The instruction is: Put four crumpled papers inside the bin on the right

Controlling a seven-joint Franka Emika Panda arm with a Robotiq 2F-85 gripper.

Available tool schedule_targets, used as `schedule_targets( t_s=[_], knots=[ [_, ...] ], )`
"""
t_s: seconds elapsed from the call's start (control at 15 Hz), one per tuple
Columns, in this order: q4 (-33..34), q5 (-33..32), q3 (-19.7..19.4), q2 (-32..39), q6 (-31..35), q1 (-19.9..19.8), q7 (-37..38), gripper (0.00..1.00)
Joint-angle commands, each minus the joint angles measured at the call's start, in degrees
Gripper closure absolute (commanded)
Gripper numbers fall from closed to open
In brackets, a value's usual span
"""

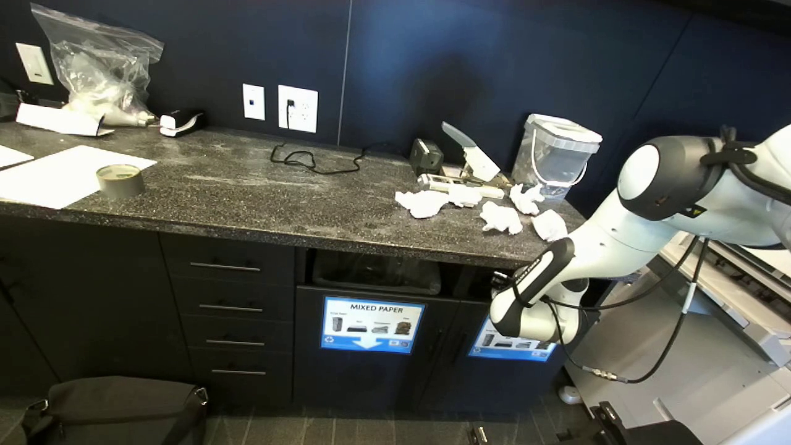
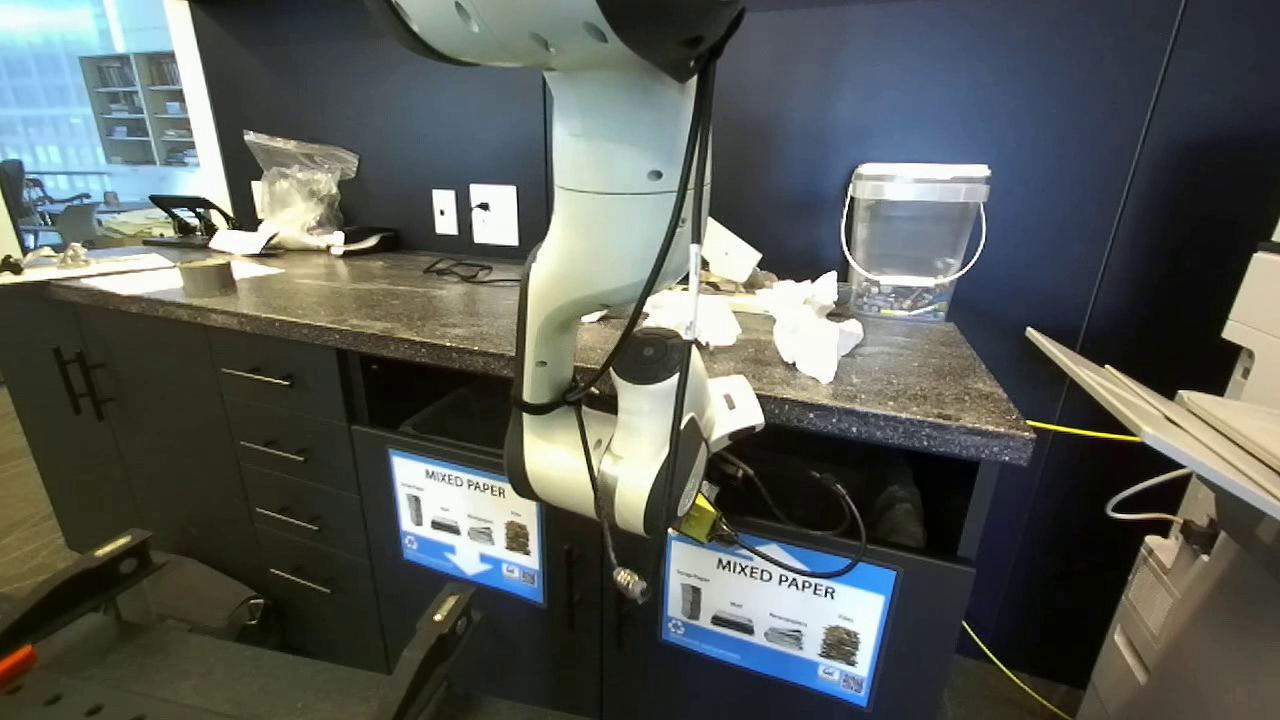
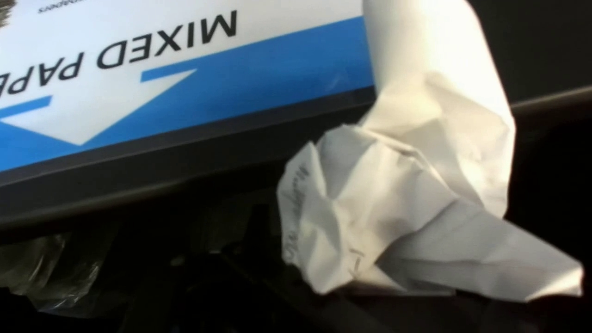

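Note:
Several white crumpled papers (image 1: 501, 218) lie at the right end of the counter, also seen as white paper wads (image 2: 815, 335) behind the arm. The bin (image 2: 925, 620) on the right is a dark cabinet front with a slot under the countertop and a blue-and-white label (image 2: 780, 610). My arm reaches down to that slot in both exterior views, its fingers hidden there. At my gripper (image 3: 365, 245) in the wrist view, a crumpled paper (image 3: 397, 208) with handwriting covers the jaws and overlaps the bin's rim. The fingers are open and do not grip it.
A translucent bucket (image 1: 553, 157) stands behind the papers, beside a stapler-like tool (image 1: 473, 154). The countertop edge (image 2: 900, 425) overhangs the slot. Left of it is another bin with its own label (image 2: 468, 515). A printer (image 2: 1180, 560) stands to the right.

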Motion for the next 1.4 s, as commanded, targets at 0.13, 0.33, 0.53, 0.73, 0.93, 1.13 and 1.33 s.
schedule_targets(
  t_s=[0.13, 0.33, 0.53, 0.73, 0.93, 1.13, 1.33],
  knots=[
    [-0.7, -4.8, 3.0, -4.8, -2.7, -2.2, 0.4, 0.0],
    [-4.0, -6.1, 3.3, -6.9, -2.6, -2.9, 0.1, 0.0],
    [-7.5, -4.6, 2.7, -9.6, -4.4, -2.0, -0.2, 0.25],
    [-11.1, -3.3, 2.2, -13.0, -6.6, -1.3, -0.7, 0.49],
    [-15.4, -1.0, 1.1, -16.7, -6.3, 0.2, -1.4, 0.71],
    [-18.2, 0.7, 0.5, -20.4, -6.2, 1.3, -2.2, 0.92],
    [-19.4, 3.5, -1.1, -21.2, -4.6, 3.3, -3.6, 0.92]
  ],
)
